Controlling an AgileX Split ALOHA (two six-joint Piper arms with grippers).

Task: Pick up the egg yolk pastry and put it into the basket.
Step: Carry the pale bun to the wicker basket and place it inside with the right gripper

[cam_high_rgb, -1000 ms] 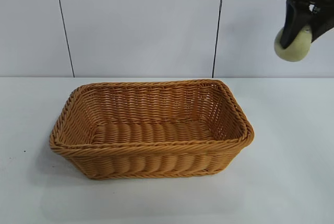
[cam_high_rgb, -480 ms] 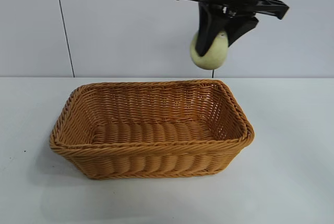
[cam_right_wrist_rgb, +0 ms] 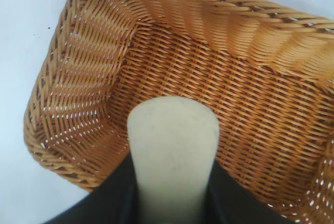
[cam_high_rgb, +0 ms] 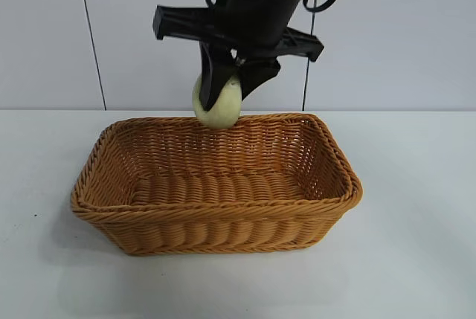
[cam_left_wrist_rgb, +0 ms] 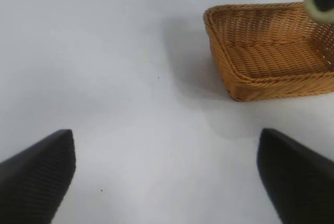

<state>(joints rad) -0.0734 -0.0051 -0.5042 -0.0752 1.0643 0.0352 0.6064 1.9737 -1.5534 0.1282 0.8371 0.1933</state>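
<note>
The right gripper (cam_high_rgb: 227,88), jaws clamped on the egg yolk pastry (cam_high_rgb: 217,103), has swept in from the right and now hangs over the wicker basket (cam_high_rgb: 223,211); release looks next; the left gripper (cam_left_wrist_rgb: 167,177) sits parked, jaws apart, over the counter (cam_high_rgb: 416,259).

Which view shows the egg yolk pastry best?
Exterior view: the egg yolk pastry shows nearly whole in the right gripper, above the basket. Right wrist view shows it close, foreshortened; left wrist view only an edge.
</note>
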